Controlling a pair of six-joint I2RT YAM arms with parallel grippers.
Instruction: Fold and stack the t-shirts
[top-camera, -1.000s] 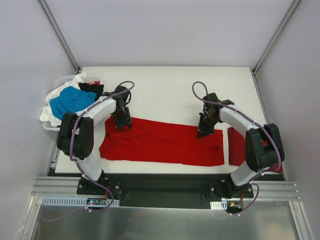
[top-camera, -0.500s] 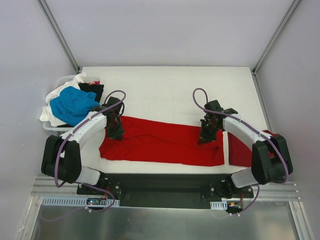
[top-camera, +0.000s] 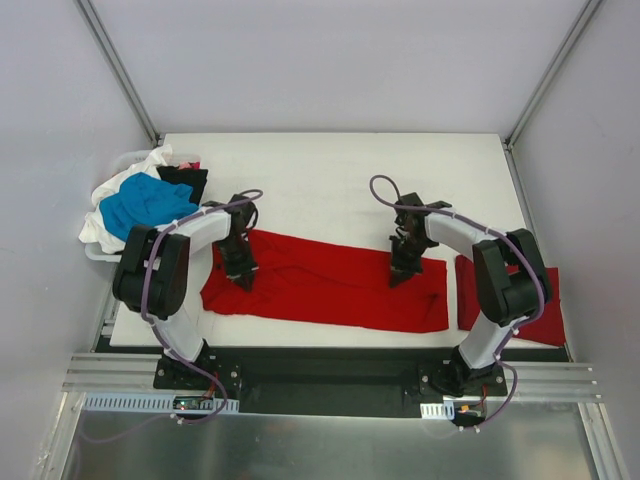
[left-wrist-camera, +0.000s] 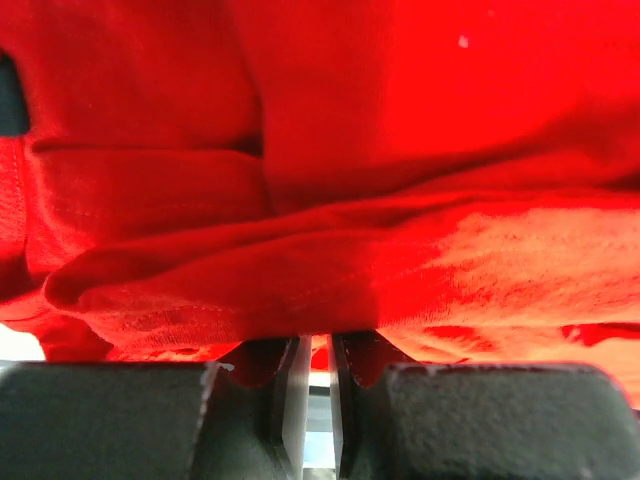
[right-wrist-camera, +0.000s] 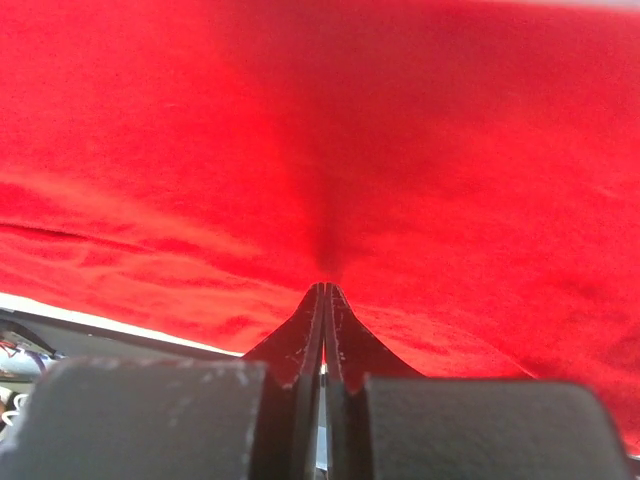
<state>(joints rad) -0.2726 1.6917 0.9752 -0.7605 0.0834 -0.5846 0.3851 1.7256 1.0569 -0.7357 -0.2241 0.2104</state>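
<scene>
A red t-shirt (top-camera: 320, 285) lies as a long band across the front of the table. My left gripper (top-camera: 240, 272) is on its left end. In the left wrist view the jaws (left-wrist-camera: 318, 340) are nearly closed on a bunched fold of the red cloth (left-wrist-camera: 330, 200). My right gripper (top-camera: 398, 270) is on the shirt's right part. In the right wrist view its jaws (right-wrist-camera: 323, 288) are pressed together, and the red cloth (right-wrist-camera: 330, 130) puckers at their tips. A folded red t-shirt (top-camera: 505, 300) lies flat at the right, partly under my right arm.
A pile of t-shirts sits at the table's left edge: blue (top-camera: 145, 200), white (top-camera: 103, 228) and black (top-camera: 182, 178). The white table (top-camera: 330, 170) runs back behind the shirt. Grey walls close in the left, right and back.
Both grippers have moved a little toward the near edge, still on the red shirt. The arms' elbows have swung, and the shirt's left end has shifted slightly.
</scene>
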